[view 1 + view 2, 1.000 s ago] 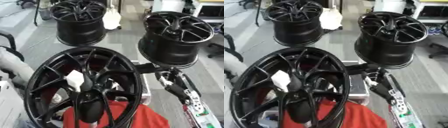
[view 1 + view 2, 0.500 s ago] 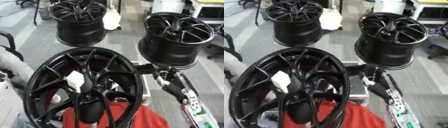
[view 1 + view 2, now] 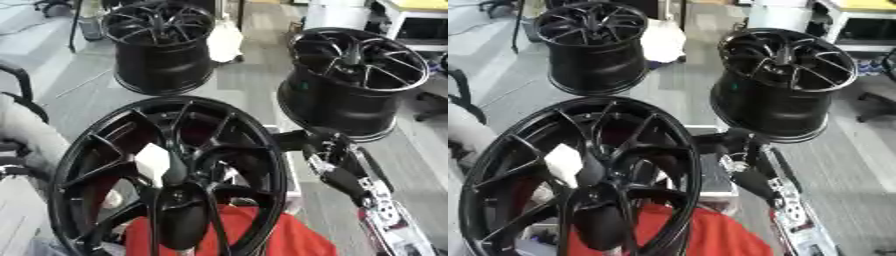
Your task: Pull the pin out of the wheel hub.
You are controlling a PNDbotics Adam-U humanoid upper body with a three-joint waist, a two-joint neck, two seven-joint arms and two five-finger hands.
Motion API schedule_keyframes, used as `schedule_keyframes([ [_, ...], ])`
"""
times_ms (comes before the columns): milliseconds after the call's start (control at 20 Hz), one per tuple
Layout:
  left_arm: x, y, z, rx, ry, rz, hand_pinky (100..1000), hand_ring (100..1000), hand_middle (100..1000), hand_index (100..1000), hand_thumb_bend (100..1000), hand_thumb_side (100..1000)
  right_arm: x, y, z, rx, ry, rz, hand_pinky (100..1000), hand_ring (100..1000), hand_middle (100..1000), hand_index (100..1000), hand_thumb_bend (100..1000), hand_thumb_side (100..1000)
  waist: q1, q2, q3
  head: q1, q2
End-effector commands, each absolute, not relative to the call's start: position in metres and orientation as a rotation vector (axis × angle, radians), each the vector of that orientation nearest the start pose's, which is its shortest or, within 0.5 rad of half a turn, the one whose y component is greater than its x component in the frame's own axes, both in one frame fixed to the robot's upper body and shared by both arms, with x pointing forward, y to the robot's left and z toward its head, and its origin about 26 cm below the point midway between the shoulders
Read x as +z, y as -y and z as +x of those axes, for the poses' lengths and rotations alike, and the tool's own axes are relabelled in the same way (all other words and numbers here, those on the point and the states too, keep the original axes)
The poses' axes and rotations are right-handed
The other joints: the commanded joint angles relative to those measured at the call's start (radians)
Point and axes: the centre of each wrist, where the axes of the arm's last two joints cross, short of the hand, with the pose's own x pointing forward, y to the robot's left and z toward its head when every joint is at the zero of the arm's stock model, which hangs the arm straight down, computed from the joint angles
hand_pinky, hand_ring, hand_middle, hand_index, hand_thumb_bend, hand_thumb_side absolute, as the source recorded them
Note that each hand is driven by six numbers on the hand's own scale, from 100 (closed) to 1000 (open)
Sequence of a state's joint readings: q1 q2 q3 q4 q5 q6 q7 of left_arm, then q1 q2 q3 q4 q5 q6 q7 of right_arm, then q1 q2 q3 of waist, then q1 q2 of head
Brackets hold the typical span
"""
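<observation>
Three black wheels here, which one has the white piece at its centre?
The nearest wheel, the big one at lower left; a white piece sits by its centre. The two far wheels show none.

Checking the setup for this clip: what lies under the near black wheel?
Under the near wheel, red cloth shows through the spokes and past the lower rim. A white piece sits on the hub. What supports the wheel is covered.
</observation>
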State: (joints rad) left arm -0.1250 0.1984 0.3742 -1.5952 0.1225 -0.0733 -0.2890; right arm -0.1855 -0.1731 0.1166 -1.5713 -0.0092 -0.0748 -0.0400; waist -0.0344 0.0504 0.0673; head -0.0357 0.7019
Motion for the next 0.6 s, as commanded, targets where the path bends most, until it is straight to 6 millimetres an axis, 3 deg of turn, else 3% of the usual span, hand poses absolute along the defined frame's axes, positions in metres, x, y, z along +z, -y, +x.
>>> schedule_keyframes([
  [50,0.066,-0.377,0.293,-0.068,1.839,0.145,576,603,657,823,100,838,0.055,0.236,0.323,0.25,1.859,-0.04,651,647,686,798,264,220,0.004,-0.007,0.002,-0.001,-0.002],
  [600,0.067,-0.372,0.292,-0.099,1.833,0.14,578,602,655,807,100,824,0.087,0.242,0.332,0.33,1.938,-0.077,661,665,707,803,245,201,0.002,-0.009,0.008,-0.003,-0.001],
])
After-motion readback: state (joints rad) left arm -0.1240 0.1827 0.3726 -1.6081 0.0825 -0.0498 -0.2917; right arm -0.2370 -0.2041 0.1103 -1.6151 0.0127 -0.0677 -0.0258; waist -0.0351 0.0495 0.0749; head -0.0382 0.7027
